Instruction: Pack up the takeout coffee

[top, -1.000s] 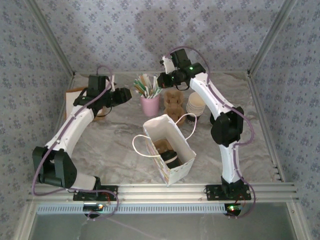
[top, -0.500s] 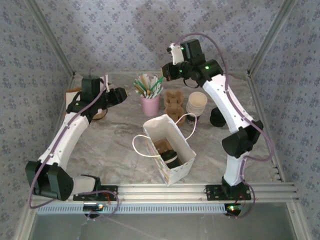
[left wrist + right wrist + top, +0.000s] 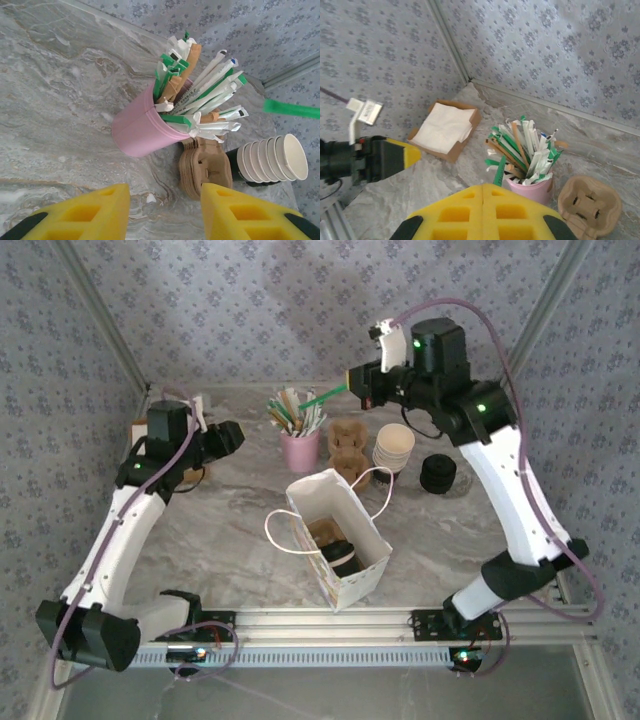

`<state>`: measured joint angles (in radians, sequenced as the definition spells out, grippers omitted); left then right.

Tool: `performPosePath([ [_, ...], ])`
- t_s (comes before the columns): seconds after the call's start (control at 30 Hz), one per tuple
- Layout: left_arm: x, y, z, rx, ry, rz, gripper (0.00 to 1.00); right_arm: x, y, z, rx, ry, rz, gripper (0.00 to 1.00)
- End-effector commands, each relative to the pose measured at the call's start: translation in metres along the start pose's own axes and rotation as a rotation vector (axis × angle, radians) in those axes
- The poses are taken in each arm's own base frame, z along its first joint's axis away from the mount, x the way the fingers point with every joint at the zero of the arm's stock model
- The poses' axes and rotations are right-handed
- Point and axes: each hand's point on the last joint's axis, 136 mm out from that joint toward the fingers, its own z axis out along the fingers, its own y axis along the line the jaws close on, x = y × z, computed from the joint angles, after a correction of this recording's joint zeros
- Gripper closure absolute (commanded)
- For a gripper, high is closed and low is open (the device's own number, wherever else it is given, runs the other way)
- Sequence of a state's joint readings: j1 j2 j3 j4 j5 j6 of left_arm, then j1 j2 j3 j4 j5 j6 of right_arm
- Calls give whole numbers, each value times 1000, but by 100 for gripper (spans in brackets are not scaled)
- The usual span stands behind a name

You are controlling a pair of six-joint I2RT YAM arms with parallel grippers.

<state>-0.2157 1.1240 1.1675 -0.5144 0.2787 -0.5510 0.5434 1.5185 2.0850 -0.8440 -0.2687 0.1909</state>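
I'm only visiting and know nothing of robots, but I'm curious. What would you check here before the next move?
1. Grip: the right gripper is shut on the green stick: ok.
2. Clearance: the green stick hangs in the air, apart from the pink holder: ok.
3. The paper bag stands upright with its mouth open: ok.
4. The coffee cup with its black lid sits inside the paper bag: ok.
5. The left gripper is open, holds nothing and is apart from the pink holder: ok.
6. Room in the bag for the stick: cannot tell.
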Motion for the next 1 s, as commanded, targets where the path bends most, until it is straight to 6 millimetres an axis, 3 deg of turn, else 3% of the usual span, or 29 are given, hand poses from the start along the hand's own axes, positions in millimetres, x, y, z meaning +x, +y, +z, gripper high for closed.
performPosePath([
  [0.0, 4, 5, -15, -31, -10, -11, 58, 10, 16, -30, -19, 18, 1, 97],
  [0.27, 12, 8, -33, -47, -18, -21, 58, 32, 48, -98, -64, 21, -23, 97],
  [0.43, 14, 14, -41, -80, -30, -22, 58, 52, 53, -124, -58, 51, -20, 97],
  [0.7, 15, 24, -43, -110, -28, -43, 58, 90, 48, -127, -19, 181, -5, 97],
  [0.97, 18, 28, -40, -118, -18, -52, 58, 111, 50, -104, -18, 301, 8, 97],
])
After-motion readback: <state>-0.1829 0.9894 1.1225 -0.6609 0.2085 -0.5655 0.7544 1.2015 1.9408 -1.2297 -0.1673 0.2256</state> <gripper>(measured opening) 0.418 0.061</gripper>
